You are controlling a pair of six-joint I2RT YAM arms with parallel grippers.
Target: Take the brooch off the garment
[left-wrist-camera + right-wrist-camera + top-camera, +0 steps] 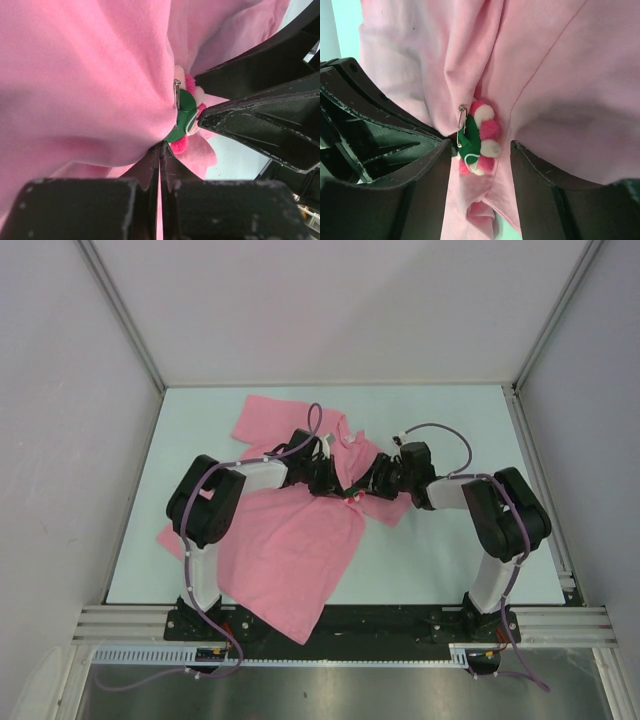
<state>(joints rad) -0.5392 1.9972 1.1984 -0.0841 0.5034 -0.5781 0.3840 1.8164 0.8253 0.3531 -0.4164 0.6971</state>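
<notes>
The brooch (479, 136) is sitting pinned on the garment (300, 550), midway between the table's (450, 560) side edges; left gripper (160, 152) is clenching fabric beside it, right gripper (481, 146) is straddling it, fingers spread

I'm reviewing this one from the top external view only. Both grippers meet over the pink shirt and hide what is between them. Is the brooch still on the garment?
Observer: Yes. The right wrist view shows the brooch against a fold of the garment, with its green back and metal pin facing the camera.
Operator: Is the right gripper holding it?
Observer: No. The right gripper is open, with a finger on each side of the brooch, not closed on it.
Operator: And the left?
Observer: In the left wrist view, the left gripper is shut on a fold of the garment right beside the brooch.
</notes>
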